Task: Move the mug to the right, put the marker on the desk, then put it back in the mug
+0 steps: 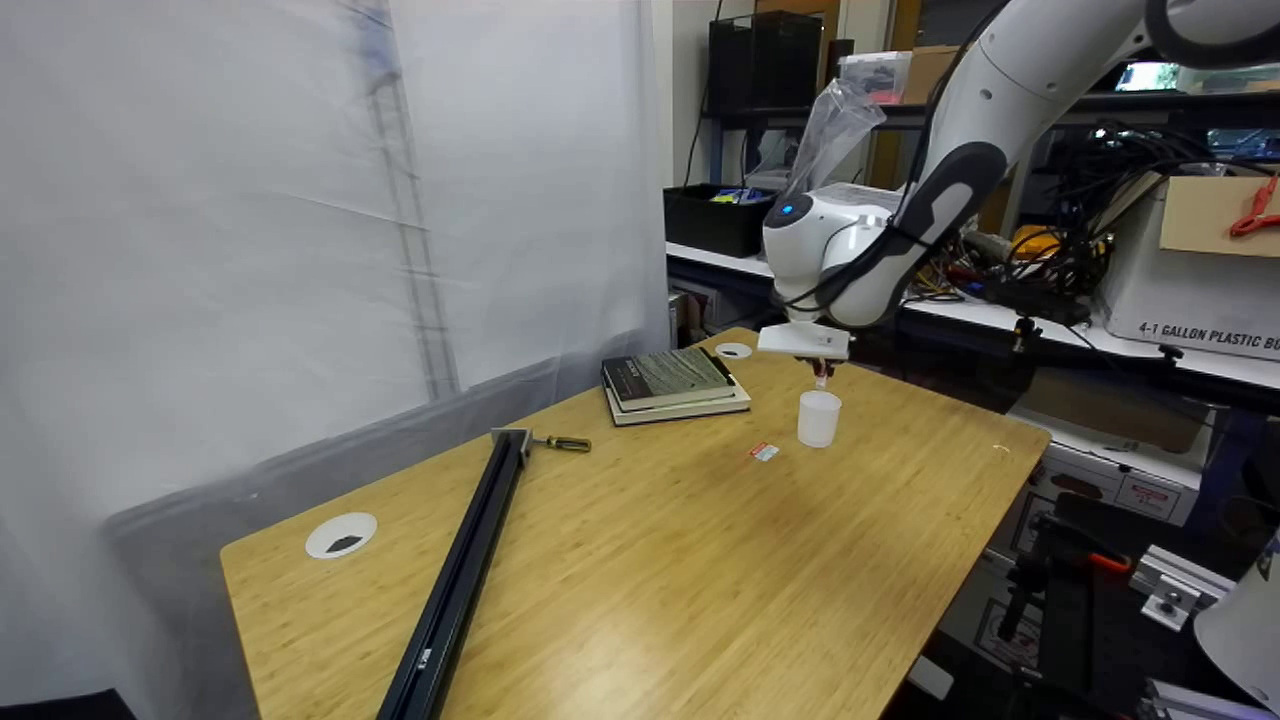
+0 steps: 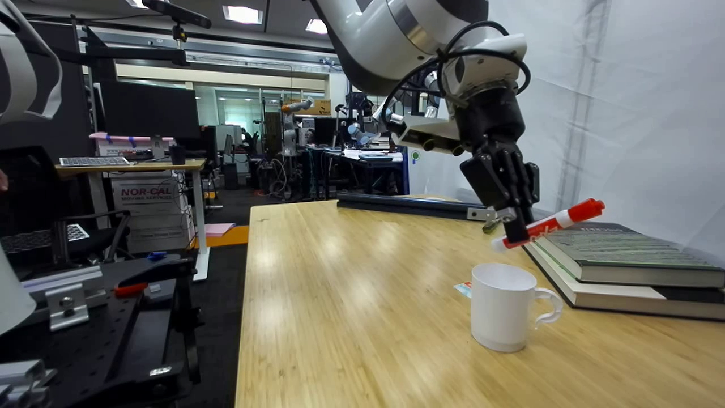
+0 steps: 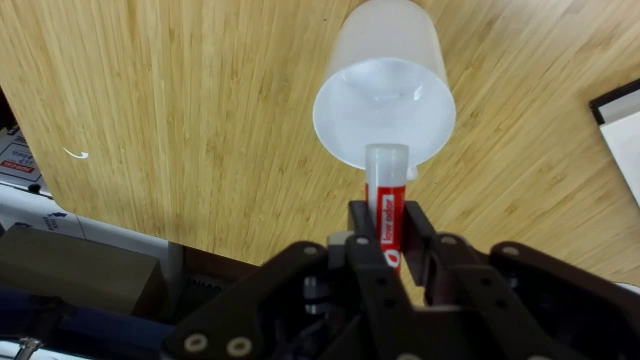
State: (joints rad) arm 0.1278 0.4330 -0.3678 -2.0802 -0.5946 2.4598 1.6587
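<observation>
The white mug (image 1: 818, 420) (image 2: 501, 311) stands upright on the light-wood desk (image 1: 700, 570); it shows in both exterior views, with its handle towards the books. In the wrist view I look into its open mouth (image 3: 384, 107), and no object shows inside. My gripper (image 3: 385, 220) is shut on the red and white marker (image 3: 389, 212). In an exterior view the marker (image 2: 566, 218) is tilted, its white end low and its red end high. The gripper (image 2: 516, 229) holds it above the mug, apart from the rim. The marker's middle is partly hidden by the fingers.
Two stacked books (image 2: 640, 255) lie beside the mug. A small red and white label (image 1: 764, 452) lies near it. A long black bar (image 1: 465, 570) and a screwdriver (image 1: 565, 443) lie farther along the desk. A white curtain (image 1: 300, 250) hangs along one side.
</observation>
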